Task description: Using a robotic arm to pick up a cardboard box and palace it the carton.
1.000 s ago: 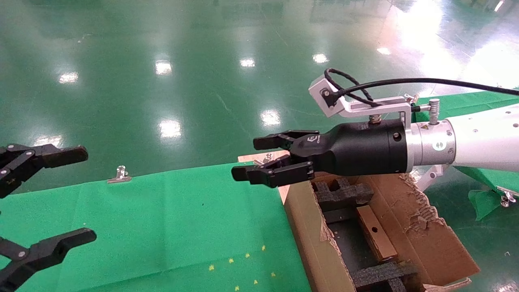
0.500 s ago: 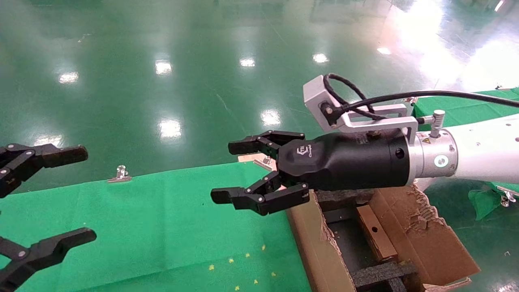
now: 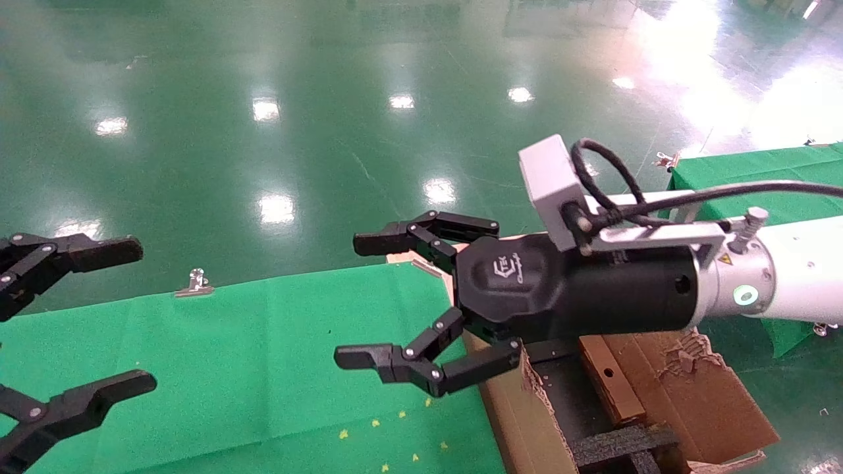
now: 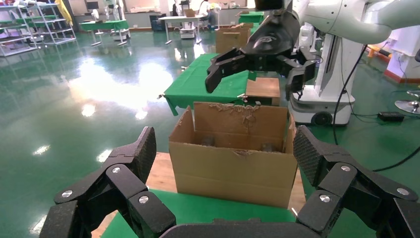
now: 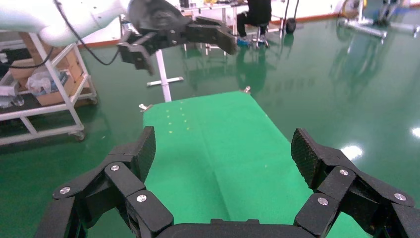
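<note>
The green floor (image 3: 263, 99) fills the far half of the head view, glossy with lamp reflections. In front of it lies a table under a green cloth (image 3: 263, 355), its far edge pinned by a small metal clip (image 3: 195, 282).

At the right end of the table stands the carton (image 3: 685, 395), large and brown with ragged torn flaps. In the left wrist view the carton (image 4: 233, 166) shows its plain side wall. Black foam (image 3: 622, 444) sits inside it, at the near end.

The robotic arm (image 3: 803, 276) reaches in from the right, white with a glowing teal ring, a black wrist and a silver camera block on top. It hangs above the carton's far end, pointing toward the robot's left.

Its end, the right gripper (image 3: 388, 299), is over the table's right part just beside the carton, fingers spread wide with nothing between them. The right wrist view shows the same spread fingers (image 5: 129, 158) above the cloth.

The left gripper (image 3: 85, 316) hangs at the left edge over the cloth, well apart from the carton — also wide open and empty.

The cardboard box (image 3: 609, 378) — small, brown, with a round hole — lies inside the carton, between the foam pieces, touched by neither gripper.
</note>
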`<action>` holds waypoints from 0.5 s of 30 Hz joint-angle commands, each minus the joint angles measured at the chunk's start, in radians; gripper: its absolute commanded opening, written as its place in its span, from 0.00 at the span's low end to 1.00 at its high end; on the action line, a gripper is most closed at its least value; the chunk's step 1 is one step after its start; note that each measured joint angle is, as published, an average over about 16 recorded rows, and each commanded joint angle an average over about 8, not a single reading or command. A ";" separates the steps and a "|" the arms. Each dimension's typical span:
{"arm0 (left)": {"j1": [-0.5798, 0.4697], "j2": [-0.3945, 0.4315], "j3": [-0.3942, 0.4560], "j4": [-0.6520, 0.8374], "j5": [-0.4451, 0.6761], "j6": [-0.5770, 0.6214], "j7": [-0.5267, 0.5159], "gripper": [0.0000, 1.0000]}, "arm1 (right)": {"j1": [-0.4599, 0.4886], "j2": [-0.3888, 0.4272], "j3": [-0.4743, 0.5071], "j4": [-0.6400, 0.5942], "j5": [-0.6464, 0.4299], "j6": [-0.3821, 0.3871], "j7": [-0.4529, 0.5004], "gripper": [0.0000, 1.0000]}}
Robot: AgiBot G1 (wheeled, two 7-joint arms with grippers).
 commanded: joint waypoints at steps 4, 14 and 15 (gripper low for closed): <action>0.000 0.000 0.000 0.000 0.000 0.000 0.000 1.00 | -0.074 -0.012 0.118 0.023 -0.016 -0.038 -0.035 1.00; 0.000 0.000 0.000 0.000 0.000 0.000 0.000 1.00 | -0.178 -0.028 0.286 0.054 -0.038 -0.091 -0.082 1.00; 0.000 0.000 0.000 0.000 0.000 0.000 0.000 1.00 | -0.182 -0.028 0.292 0.056 -0.039 -0.093 -0.083 1.00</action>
